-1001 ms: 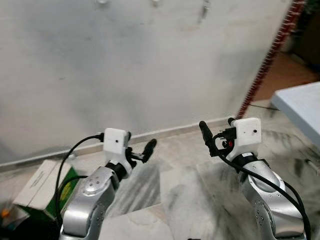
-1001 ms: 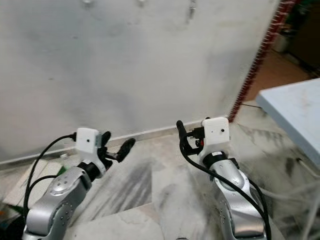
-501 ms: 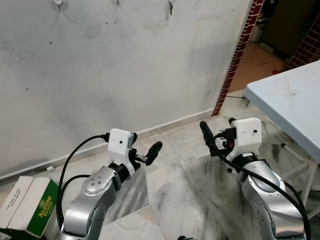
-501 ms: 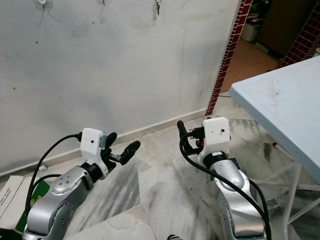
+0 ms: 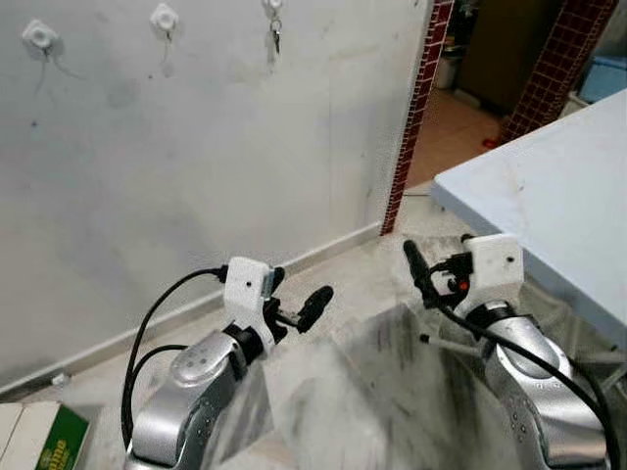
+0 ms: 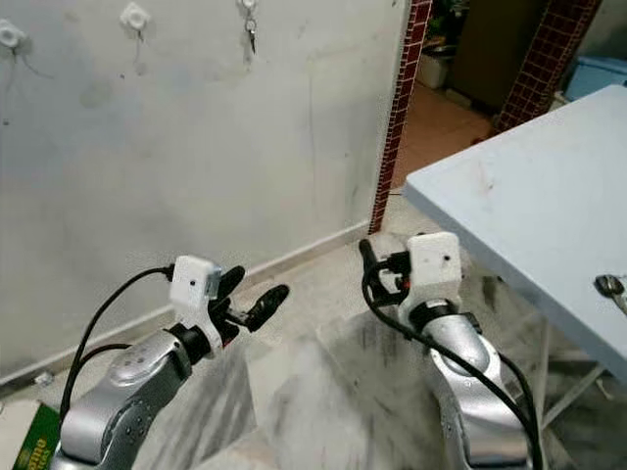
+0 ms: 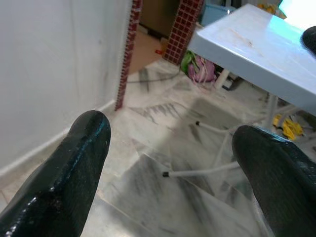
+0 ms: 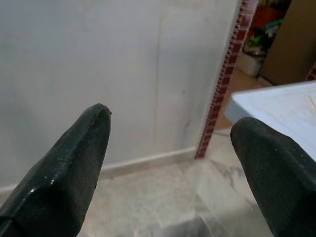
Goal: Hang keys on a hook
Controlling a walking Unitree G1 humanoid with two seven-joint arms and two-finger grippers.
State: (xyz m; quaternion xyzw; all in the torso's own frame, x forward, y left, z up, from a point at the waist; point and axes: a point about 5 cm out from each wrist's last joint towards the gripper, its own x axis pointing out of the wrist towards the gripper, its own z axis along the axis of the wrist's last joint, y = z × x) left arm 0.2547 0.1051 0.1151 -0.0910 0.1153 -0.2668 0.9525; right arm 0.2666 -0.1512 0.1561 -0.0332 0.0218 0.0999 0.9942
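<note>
**A:** Both arms are up in front of the body, over the marble floor (image 5: 372,372). The left gripper (image 5: 294,304) is held out low toward the white wall (image 5: 196,166), fingers spread wide with nothing between them.

**B:** The left wrist view backs that up: two black fingertips (image 7: 74,163) well apart, bare floor showing in the gap. What about the right?

**A:** The right gripper (image 8: 168,168) is released as well. Its wrist view shows the two fingers wide apart, pointing at the wall and the red brick pillar (image 8: 222,84).

**B:** And the keys?

**A:** High on the wall there are three white hooks in a row (image 5: 164,17). A set of keys (image 5: 275,34) hangs from the rightmost hook (image 5: 272,5), well above both grippers.

**B:** On the right side of the scene there's the pale blue counter (image 6: 509,196). A small metal object (image 6: 608,286) lies near its right end, too small to identify.

**A:** Down at the lower left corner, a green and white box (image 5: 49,436) sits on the floor by the skirting.
</note>
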